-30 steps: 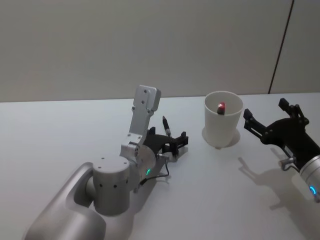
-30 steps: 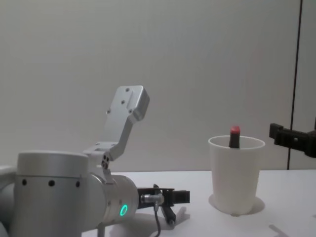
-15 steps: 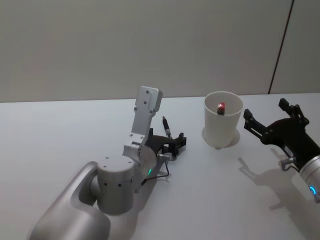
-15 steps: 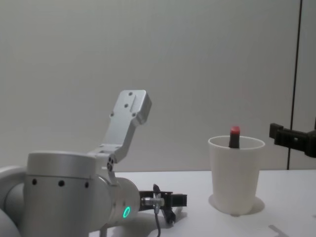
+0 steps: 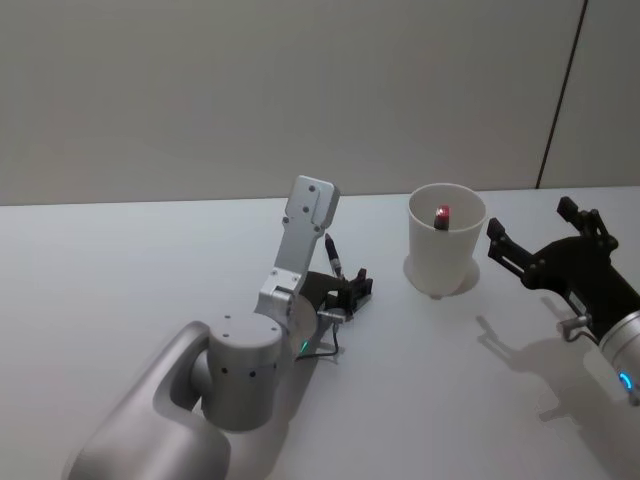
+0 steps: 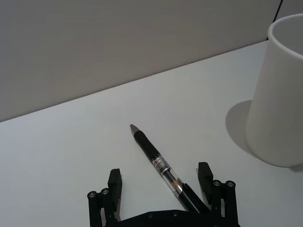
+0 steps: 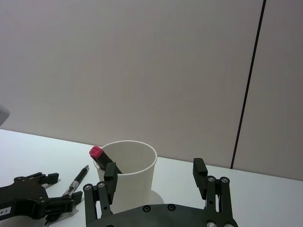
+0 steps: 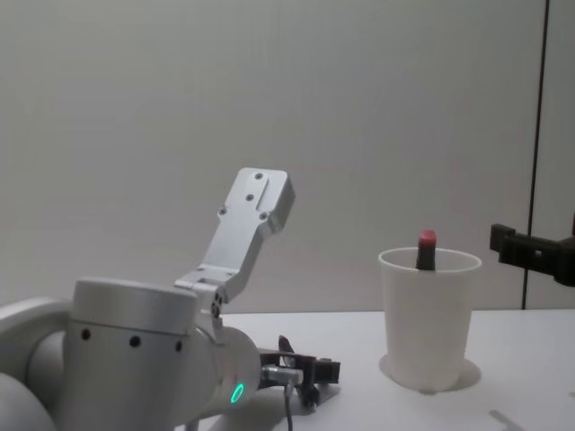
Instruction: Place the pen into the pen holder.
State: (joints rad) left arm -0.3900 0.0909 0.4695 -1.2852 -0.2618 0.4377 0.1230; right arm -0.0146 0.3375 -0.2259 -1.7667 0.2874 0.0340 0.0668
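Note:
A black pen (image 6: 154,158) lies flat on the white table, its tip pointing away from my left gripper (image 6: 160,170). That gripper is open and low over the table, with the pen's rear end between its fingers and touching neither. In the head view the pen (image 5: 333,255) lies left of the pen holder (image 5: 446,240), a white paper cup standing upright. A red-capped marker (image 5: 443,213) stands inside the cup. My right gripper (image 5: 530,220) hovers open to the right of the cup, holding nothing. The cup (image 7: 130,175) sits just ahead of it in the right wrist view.
The white table (image 5: 120,260) meets a plain grey wall behind. My left arm's large silver body (image 5: 230,380) takes up the near-left table area. A dark vertical seam (image 5: 560,95) runs down the wall at the right.
My left arm has shifted, its silver wrist bracket swinging to the right, and the gripper has settled a little lower and back around the pen. The right arm and cup are unmoved.

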